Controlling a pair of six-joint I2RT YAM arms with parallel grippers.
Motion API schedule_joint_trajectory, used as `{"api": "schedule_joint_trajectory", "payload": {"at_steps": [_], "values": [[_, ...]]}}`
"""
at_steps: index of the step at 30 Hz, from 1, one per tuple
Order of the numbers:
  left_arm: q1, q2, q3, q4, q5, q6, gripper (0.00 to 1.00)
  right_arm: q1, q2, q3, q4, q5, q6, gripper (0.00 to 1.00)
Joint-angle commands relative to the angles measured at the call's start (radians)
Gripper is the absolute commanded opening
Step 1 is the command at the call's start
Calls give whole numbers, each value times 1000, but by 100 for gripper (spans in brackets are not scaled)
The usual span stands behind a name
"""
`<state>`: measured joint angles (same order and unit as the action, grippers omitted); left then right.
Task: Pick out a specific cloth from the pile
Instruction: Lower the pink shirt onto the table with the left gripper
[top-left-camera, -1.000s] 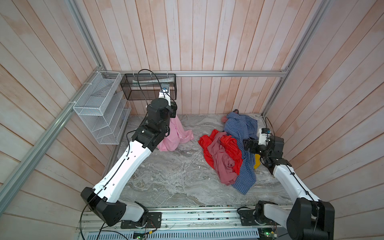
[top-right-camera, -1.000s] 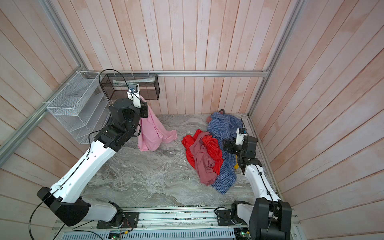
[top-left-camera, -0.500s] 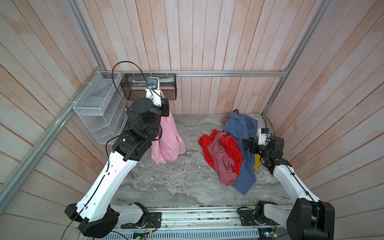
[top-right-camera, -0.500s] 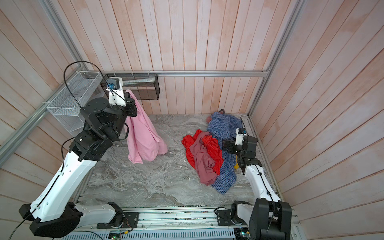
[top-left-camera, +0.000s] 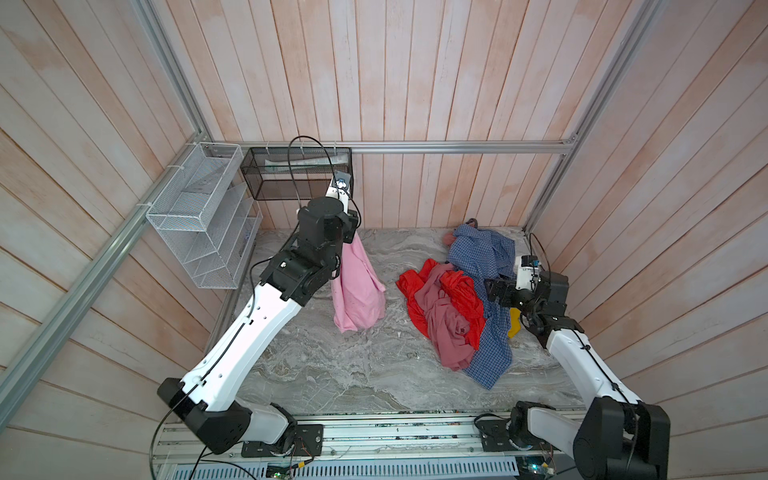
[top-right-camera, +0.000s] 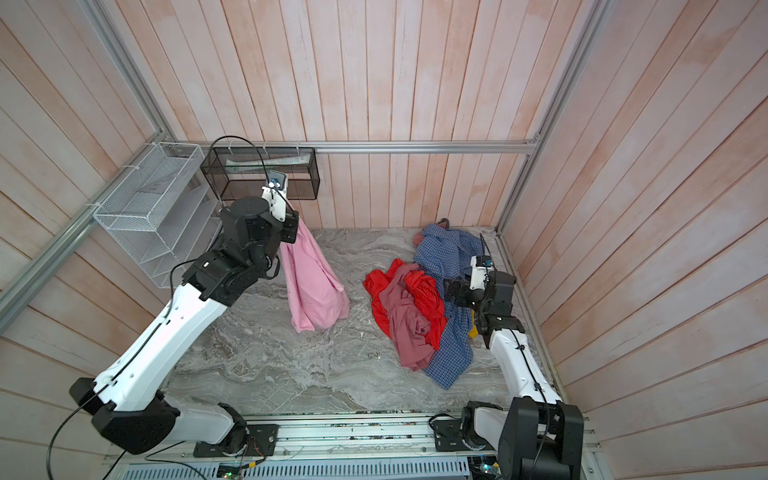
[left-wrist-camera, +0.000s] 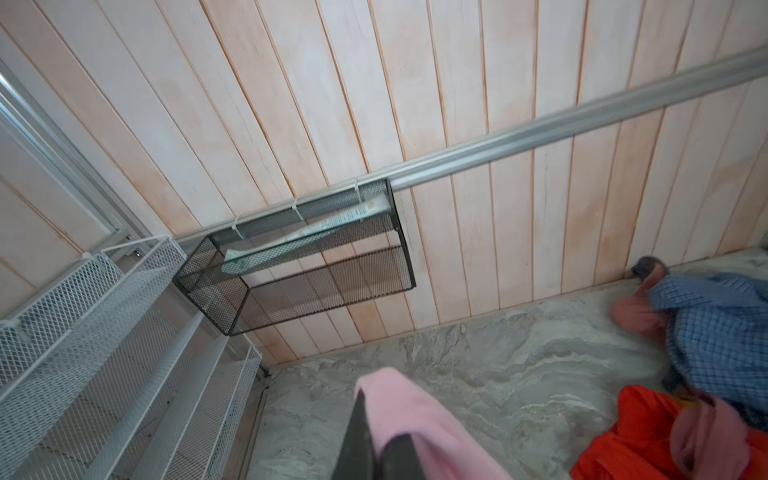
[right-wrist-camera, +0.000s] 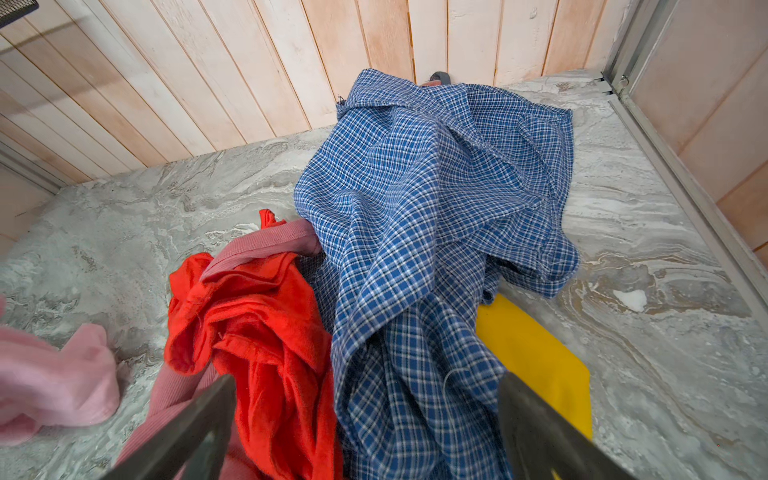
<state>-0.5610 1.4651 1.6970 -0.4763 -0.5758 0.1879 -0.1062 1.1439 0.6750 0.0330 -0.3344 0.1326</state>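
My left gripper is clamped on the pink cloth, which hangs clear of the pile, hem on the bench. It's a thin pinch, so I worry it slips out. My right gripper is wide open and empty.

Bright, even light, soft shadows; top views sharp, left wrist view blurred around the pile.

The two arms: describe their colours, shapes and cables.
Both the left arm and right arm have glossy white link shells, bulky black joints and black bases. A thin black cable runs along each. The jaws are dark grey tapering blades.
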Motion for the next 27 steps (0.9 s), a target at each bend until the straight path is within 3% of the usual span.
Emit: {"api": "schedule_joint_trajectory", "payload": {"at_steps": [1, 4, 11, 18, 22, 27], "values": [[66, 57, -46, 15, 64, -41, 0, -2, -19, 28, -19, 3, -20, 98], [115, 117, -71, 35, 88, -89, 0, -2, -32, 29, -33, 11, -29, 98], [110, 226, -124, 29, 113, -171, 0, -3, -52, 18, -45, 8, -26, 98], [-2, 260, -188, -14, 157, -258, 0, -3, -50, 23, -55, 14, -32, 98], [-28, 297, -220, -101, 212, -413, 0, -3, -39, 28, -55, 5, -28, 98], [-60, 319, -287, -120, 294, -519, 0, -3, -34, 34, -60, 3, -33, 98]]}}
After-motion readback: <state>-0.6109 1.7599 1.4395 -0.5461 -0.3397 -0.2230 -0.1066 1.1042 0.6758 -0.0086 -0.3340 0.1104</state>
